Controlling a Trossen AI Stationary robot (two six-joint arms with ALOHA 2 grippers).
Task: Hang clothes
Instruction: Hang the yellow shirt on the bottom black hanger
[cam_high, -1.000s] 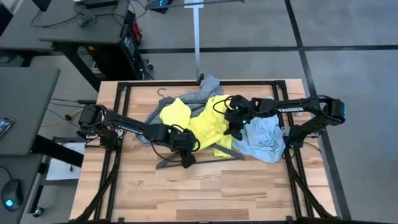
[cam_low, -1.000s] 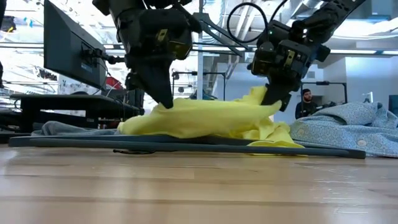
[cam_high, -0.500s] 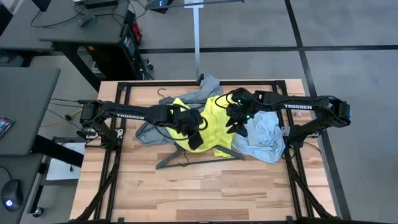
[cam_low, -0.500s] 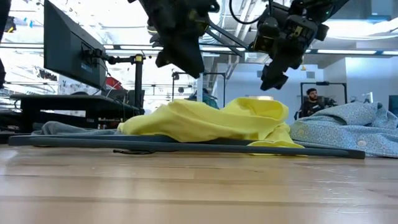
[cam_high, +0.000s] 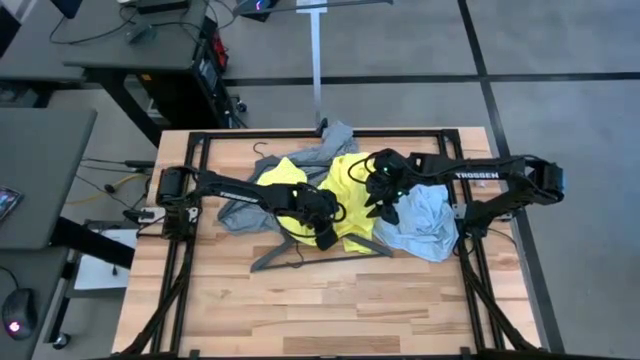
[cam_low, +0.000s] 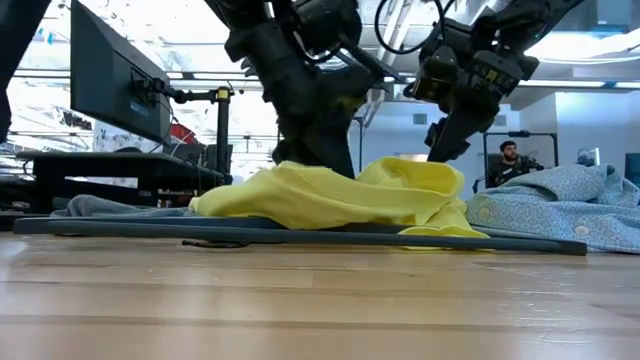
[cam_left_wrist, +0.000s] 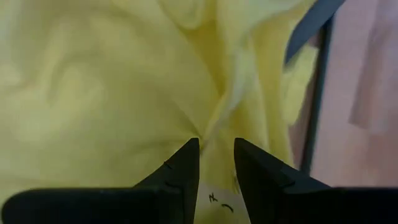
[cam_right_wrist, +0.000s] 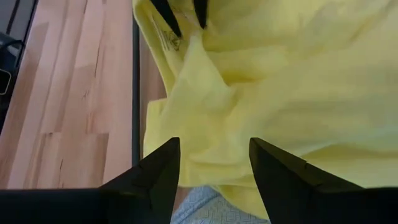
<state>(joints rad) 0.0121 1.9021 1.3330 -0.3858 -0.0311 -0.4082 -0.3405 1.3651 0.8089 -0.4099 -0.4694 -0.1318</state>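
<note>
Yellow T-shirt (cam_high: 345, 195): found crumpled at the middle of the worktop (cam_high: 330, 310), between the other two garments and partly over a black hanger (cam_high: 300, 255) (its bar is seen under the cloth in the low view).
Grey T-shirt (cam_high: 240, 208): spread to the left of the yellow one and behind it, reaching toward the far edge of the worktop.
Light-blue shirt (cam_high: 425, 220): heaped just right of the yellow T-shirt, touching it.
Left claw (cam_left_wrist: 216, 163): lowered onto the near part of the yellow T-shirt; its fingers (cam_left_wrist: 180, 171) are parted a little, with a ridge of yellow cloth seen in the narrow gap (whether the cloth is actually pinched cannot be told).
Right claw (cam_right_wrist: 214, 163): held above the right side of the yellow T-shirt, fingers (cam_right_wrist: 163, 165) partly open, nothing grasped; clear air is seen between it and the fabric in the low view.
Person (cam_low: 512, 160): seated in the room beyond the worktop, well apart from the arms.
</note>
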